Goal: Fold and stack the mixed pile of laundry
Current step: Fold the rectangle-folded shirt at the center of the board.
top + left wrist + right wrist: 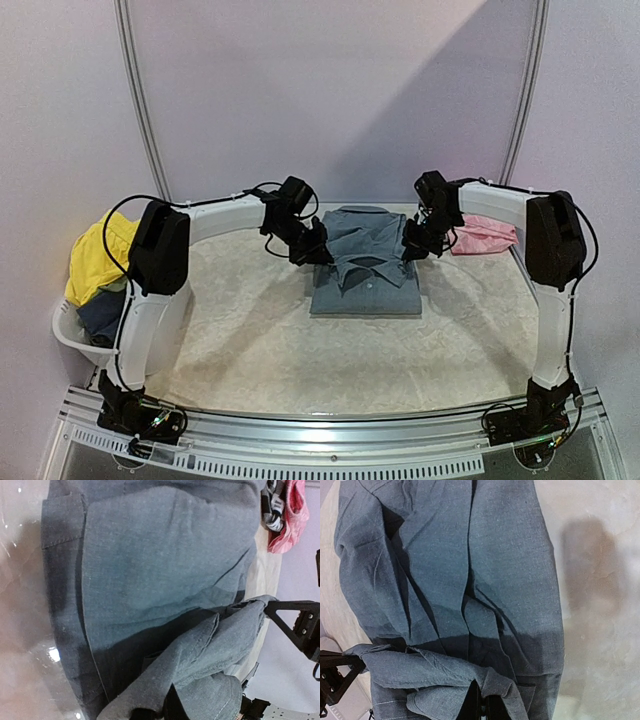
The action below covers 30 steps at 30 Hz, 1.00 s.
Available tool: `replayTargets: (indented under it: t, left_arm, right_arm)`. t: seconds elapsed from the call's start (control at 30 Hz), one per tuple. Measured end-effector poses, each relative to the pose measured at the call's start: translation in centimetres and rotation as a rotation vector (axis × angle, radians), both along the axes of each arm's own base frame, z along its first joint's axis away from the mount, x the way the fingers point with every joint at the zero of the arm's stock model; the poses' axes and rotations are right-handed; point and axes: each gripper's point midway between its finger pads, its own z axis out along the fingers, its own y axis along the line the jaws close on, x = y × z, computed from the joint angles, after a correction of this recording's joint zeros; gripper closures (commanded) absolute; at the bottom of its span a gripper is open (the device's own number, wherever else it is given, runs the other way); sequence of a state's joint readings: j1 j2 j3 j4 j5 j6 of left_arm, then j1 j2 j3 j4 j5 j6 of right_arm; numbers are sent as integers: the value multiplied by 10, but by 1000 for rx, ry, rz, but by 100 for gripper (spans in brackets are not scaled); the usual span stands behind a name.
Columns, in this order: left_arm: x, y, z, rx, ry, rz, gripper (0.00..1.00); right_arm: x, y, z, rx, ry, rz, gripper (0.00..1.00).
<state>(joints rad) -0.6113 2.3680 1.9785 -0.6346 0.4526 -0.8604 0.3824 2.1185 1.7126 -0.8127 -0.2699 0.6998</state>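
arm bases: two, nearest the camera, bolted at the near edge of the table (pixel 300 350); left base (pixel 135 415) by the near left corner, right base (pixel 530 420) by the near right corner.
arms: two, both reaching to the far edge and bending in toward the middle.
left pincer (pixel 312 245): one, at the left side of the grey shirt (pixel 365 285); the left wrist view shows it closed (pixel 161 711) on a raised, bunched fold of that shirt (pixel 165 590).
right pincer (pixel 415 243): one, at the shirt's right side; the right wrist view shows it clamped (pixel 481 705) on a rumpled fold of the same cloth (pixel 485 565).
grey shirt: one, lying in the middle of the table toward the far edge, folded to a rough rectangle with the collar on top; its far part is creased and lifted between the two pincers, its near part flat on the table.
pink piece (pixel 485 235): one, on the table at the far right corner, just beside the right arm and apart from the shirt; it also shows at the top right of the left wrist view (pixel 290 515).
tub (pixel 70 335): one, white, at the left edge of the table beside the left arm.
yellow shorts (pixel 95 255): one, draped over the top of the heap in the tub.
dark blue item (pixel 100 315): one visible, under the yellow shorts in the tub; whether more garments lie beneath cannot be told.
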Motion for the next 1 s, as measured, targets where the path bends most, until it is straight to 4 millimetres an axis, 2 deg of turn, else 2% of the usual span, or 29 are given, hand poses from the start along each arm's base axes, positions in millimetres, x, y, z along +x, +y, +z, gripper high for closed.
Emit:
replayTargets:
  t: [0.1,0.17,0.27,0.33,0.43,0.47,0.57,0.63,0.77,0.83,0.93,1.0]
  left_arm:
    - [1,2,-9,3,20,4,94]
    - [2,4,-13,6,27,8,88]
    - [4,7,-15,9,30,17,65]
    - [8,9,-13,7,32,31,44]
    - [18,13,-4,8,2,46,16]
    - [21,15,0,9,-12,53,11]
    - [28,24,24,14,-63,71,8]
    - [28,31,51,11,-113,79,8]
    - [7,48,105,2,-203,87,12]
    - [-12,60,123,6,-237,84,15]
    - [-43,69,127,24,-253,64,16]
    - [-66,72,112,57,-235,36,17]
  right_arm:
    - [5,0,-4,3,7,-11,93]
    - [9,0,-6,11,10,-19,84]
    - [19,1,-4,28,2,-37,63]
    - [32,0,5,45,-20,-47,51]
    - [53,-2,33,78,-82,-71,41]
    - [63,-3,49,90,-120,-72,40]
    - [81,-3,95,128,-231,-69,38]
    - [80,-4,118,142,-277,-61,38]
    - [50,-6,149,146,-329,-18,44]
    - [18,-1,153,147,-334,32,48]
    - [-33,23,149,162,-338,147,54]
    - [-68,45,138,171,-324,248,58]
